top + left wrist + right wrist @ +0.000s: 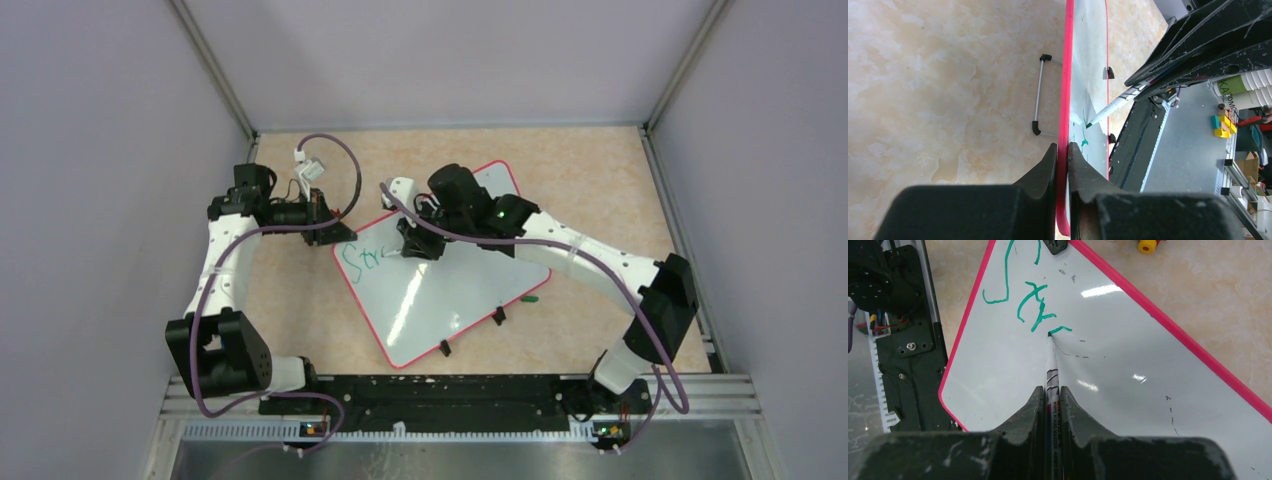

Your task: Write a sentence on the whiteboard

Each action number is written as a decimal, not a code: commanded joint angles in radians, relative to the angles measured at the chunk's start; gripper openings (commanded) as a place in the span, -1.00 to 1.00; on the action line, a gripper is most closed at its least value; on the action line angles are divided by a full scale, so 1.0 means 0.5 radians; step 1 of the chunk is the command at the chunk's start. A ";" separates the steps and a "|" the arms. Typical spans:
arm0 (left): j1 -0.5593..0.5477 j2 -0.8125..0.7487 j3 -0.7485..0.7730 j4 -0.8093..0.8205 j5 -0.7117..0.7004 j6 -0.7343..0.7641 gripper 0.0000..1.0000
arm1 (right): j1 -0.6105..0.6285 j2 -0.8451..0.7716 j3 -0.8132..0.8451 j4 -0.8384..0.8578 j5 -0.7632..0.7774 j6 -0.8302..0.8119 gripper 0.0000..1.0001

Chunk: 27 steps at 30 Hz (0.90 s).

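Green ink marks the left corner region of the whiteboard (455, 300), which is held up well above the counter (600, 180), turned diagonally to the arm bases. The sentence (1035, 307) so far reads only "Str" plus the start of a further stroke. By judgement the task is at an early stage, with most of the first line and all of the second not yet written.

Hold-down: the left claw (1063, 147) has its jaws pressed together on the red-pink rim of the board, near the corner closest to the writing. This grip most likely anchors the board so that marker pressure cannot slide or rotate it.

Writing tool: the right claw (1050, 390) is clamped on the barrel of the whiteboard marker (1050, 357). The barrel projects forward between the fingers at a tilt, so the tip meets the surface at the end of the last stroke in the row and is visible to the wrist camera.

Black clips (499, 316) sit on the board's near-right edge, well apart from the writing.
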 commanded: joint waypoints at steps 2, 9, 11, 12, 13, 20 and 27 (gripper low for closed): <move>-0.022 -0.052 -0.033 0.028 -0.070 0.014 -1.00 | 0.013 -0.062 -0.063 0.009 0.022 -0.029 -1.00; -0.023 -0.046 -0.028 0.029 -0.066 0.013 -1.00 | -0.004 -0.106 -0.082 -0.036 0.082 -0.064 -1.00; -0.023 -0.045 -0.029 0.030 -0.063 0.013 -1.00 | -0.020 -0.110 -0.081 -0.040 0.097 -0.069 -1.00; -0.023 -0.046 -0.028 0.029 -0.063 0.012 -1.00 | -0.029 -0.110 -0.081 -0.040 0.104 -0.072 -1.00; -0.023 -0.045 -0.028 0.029 -0.063 0.011 -1.00 | -0.040 -0.110 -0.078 -0.040 0.111 -0.075 -1.00; -0.023 -0.044 -0.028 0.032 -0.069 0.010 -1.00 | -0.060 -0.096 -0.037 -0.031 0.189 -0.094 -1.00; -0.023 -0.044 -0.029 0.032 -0.066 0.010 -1.00 | -0.075 -0.045 0.048 -0.015 0.235 -0.079 -1.00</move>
